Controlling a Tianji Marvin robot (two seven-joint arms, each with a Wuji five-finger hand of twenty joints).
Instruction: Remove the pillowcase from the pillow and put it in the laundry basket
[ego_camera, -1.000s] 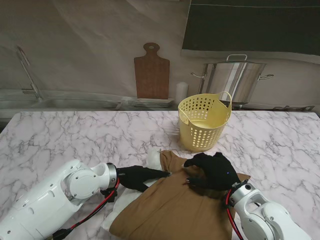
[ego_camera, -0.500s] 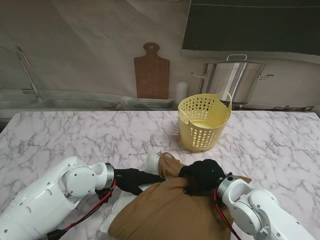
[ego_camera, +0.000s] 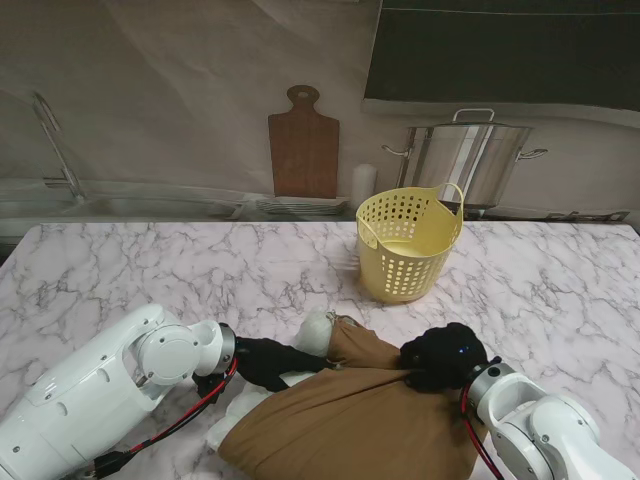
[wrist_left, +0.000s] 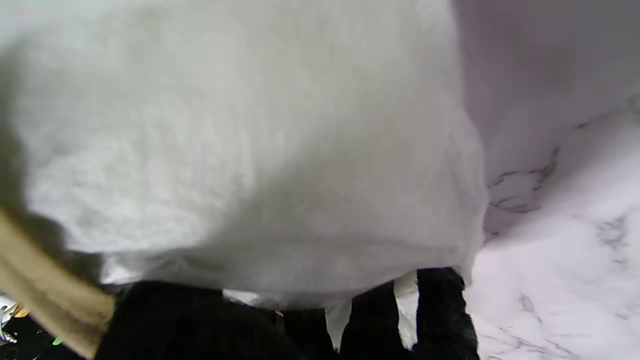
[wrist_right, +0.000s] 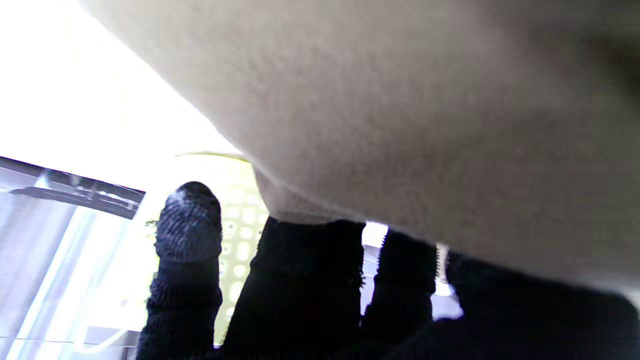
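two hands grip one pillowcase, one pillow.

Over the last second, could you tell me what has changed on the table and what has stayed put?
The right hand moved right and nearer to me, gripping the brown pillowcase and bunching its open end. More white pillow shows at the far end. The left hand stays at the pillow. The laundry basket has not moved.

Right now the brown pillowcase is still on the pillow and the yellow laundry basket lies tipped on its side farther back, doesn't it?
Not quite: the stand view shows the yellow laundry basket standing upright, not tipped. The brown pillowcase is indeed still on the pillow.
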